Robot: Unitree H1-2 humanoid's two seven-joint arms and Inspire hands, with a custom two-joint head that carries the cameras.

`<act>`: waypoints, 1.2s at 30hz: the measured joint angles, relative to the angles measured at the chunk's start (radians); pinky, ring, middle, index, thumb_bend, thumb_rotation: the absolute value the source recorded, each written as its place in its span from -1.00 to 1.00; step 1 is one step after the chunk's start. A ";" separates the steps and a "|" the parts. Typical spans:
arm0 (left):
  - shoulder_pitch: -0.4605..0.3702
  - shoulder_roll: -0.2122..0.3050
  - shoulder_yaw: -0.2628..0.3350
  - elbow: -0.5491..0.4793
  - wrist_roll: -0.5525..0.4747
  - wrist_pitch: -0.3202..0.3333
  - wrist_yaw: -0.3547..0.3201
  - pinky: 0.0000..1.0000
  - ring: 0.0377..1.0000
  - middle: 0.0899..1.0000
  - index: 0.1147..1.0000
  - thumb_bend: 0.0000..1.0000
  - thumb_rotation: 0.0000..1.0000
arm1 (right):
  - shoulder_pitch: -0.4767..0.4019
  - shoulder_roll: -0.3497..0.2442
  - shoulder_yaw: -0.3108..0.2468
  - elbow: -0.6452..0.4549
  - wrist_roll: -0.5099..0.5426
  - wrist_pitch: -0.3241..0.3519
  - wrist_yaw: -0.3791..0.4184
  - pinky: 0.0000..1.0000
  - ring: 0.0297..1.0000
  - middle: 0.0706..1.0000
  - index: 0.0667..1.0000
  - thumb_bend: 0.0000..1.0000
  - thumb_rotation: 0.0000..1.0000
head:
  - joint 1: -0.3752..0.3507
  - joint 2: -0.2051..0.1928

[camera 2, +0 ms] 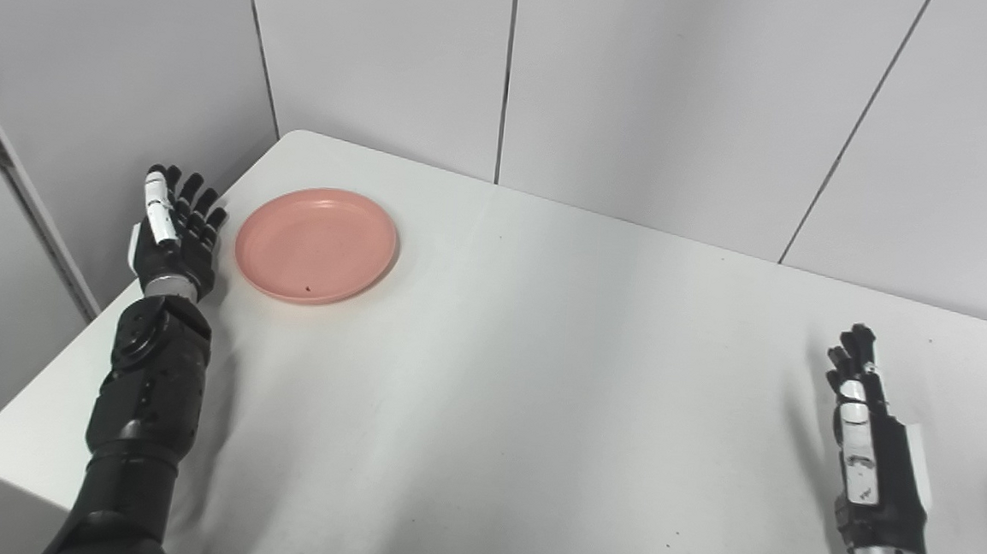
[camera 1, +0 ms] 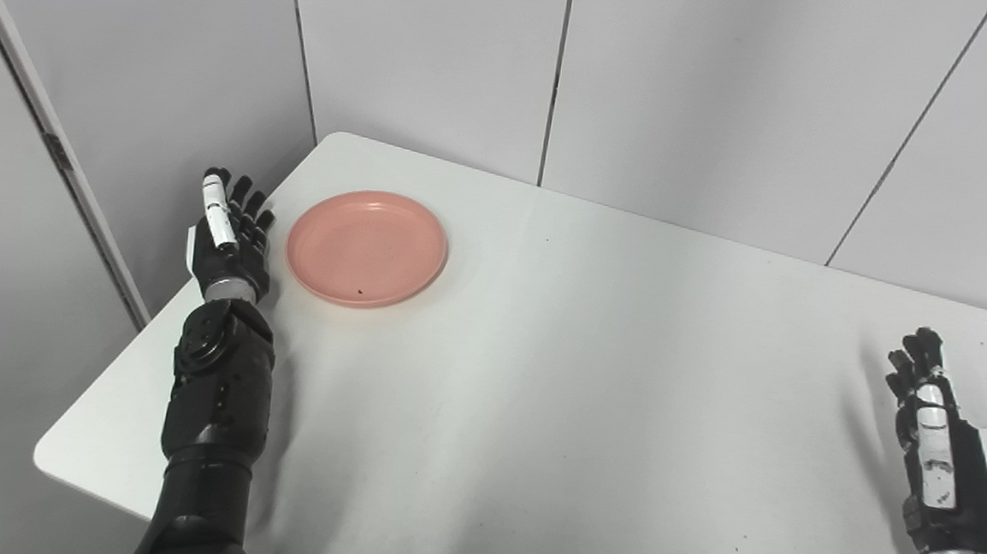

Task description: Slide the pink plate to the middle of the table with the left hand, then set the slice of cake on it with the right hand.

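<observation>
White worktop: my left robot hand is hovering open-fingered just left of pink plate, right robot hand idling open, well apart.

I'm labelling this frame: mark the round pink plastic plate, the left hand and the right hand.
Round pink plastic plate (camera 1: 366, 248): left eye view, bare centre of the dish.
Left hand (camera 1: 228, 242): left eye view, palm.
Right hand (camera 2: 864, 445): right eye view, back of the hand.

The pink plate lies flat and bare near the table's far left corner (a small dark speck on it).
</observation>
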 measured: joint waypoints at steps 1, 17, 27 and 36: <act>-0.001 0.000 -0.004 0.003 0.001 -0.002 -0.002 0.89 0.87 0.87 0.86 -0.28 1.00 | 0.001 0.001 0.000 -0.003 0.000 0.000 0.000 1.00 0.95 0.98 1.00 -0.36 1.00 | -0.003 0.002; -0.019 0.015 -0.078 0.072 0.014 -0.014 -0.073 0.84 0.85 0.84 0.85 -0.27 1.00 | 0.028 0.021 0.000 -0.050 -0.006 0.047 -0.004 1.00 0.94 0.97 0.98 -0.39 1.00 | -0.025 0.006; -0.040 -0.009 -0.165 0.087 0.036 0.006 -0.111 0.83 0.84 0.83 0.82 -0.25 1.00 | 0.040 0.033 0.002 -0.073 -0.019 0.061 -0.009 1.00 0.96 0.98 0.99 -0.36 1.00 | -0.040 0.014; -0.047 -0.041 -0.216 0.083 0.076 0.020 -0.126 0.78 0.78 0.76 0.76 -0.24 1.00 | 0.035 0.035 0.003 -0.061 -0.019 0.060 -0.005 1.00 0.97 0.99 1.00 -0.32 1.00 | -0.069 0.021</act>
